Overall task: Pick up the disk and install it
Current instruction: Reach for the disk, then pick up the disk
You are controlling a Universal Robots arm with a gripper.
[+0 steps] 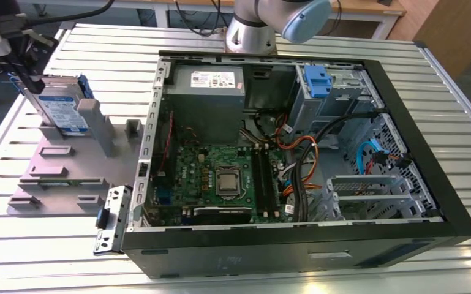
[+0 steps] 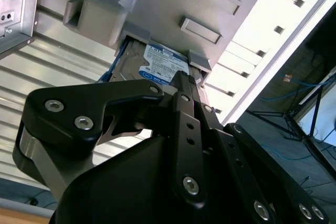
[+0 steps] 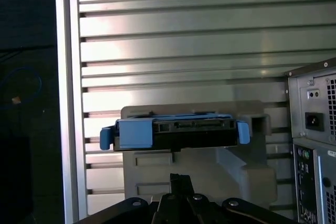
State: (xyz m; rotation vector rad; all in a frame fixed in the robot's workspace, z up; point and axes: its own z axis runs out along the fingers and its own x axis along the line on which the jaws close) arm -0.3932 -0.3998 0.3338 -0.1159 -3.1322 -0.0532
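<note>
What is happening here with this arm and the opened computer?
A robot arm's black gripper is right at the flat silver metal hard drive in its blue plastic carrier frame. The drive stands upright in a grey holder on the slatted metal table, beside the open black computer case. It is not yet installed.
</note>
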